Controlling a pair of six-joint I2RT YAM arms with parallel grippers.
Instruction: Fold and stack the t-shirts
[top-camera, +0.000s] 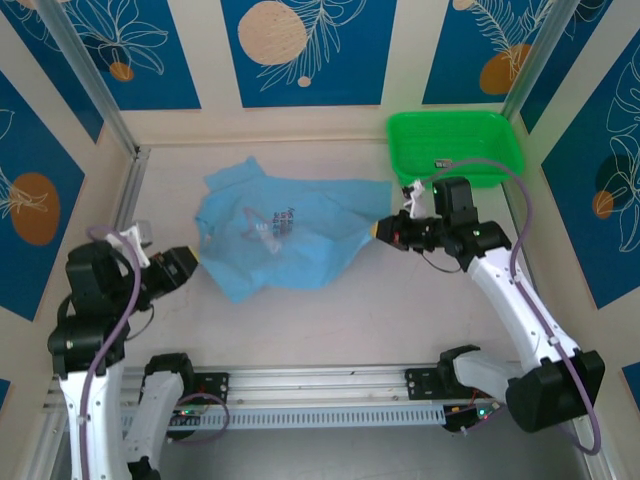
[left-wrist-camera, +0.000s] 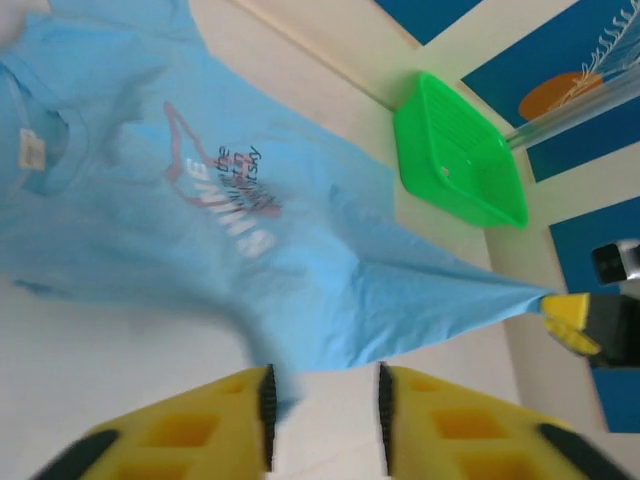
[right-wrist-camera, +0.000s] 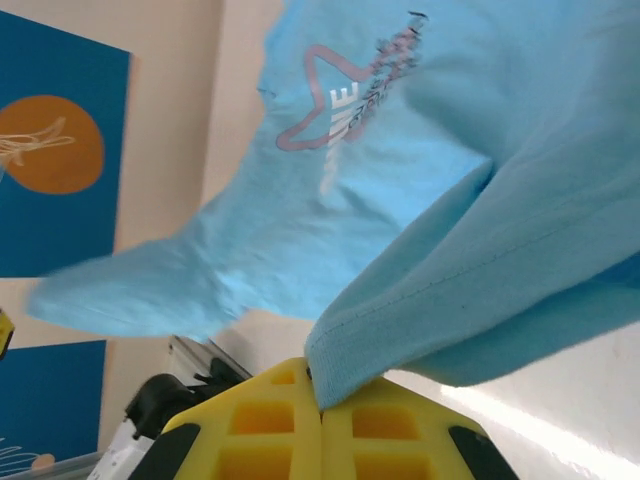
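Between my two arms, mid-table, the shirt lies rumpled with its print up; my right gripper is clamped tight on the hem at the near right corner, that corner drawn out to a point; my left gripper sits just beside the opposite edge, jaws narrowly parted, bare table between them, gripping nothing.

A light sky-blue fabric t-shirt sprawls across the middle of the pale desk. One corner is pulled out to the right tool, which pinches it. A bright green plastic basket fills the far right corner. Bare desk lies open between the shirt and the near metal rail.
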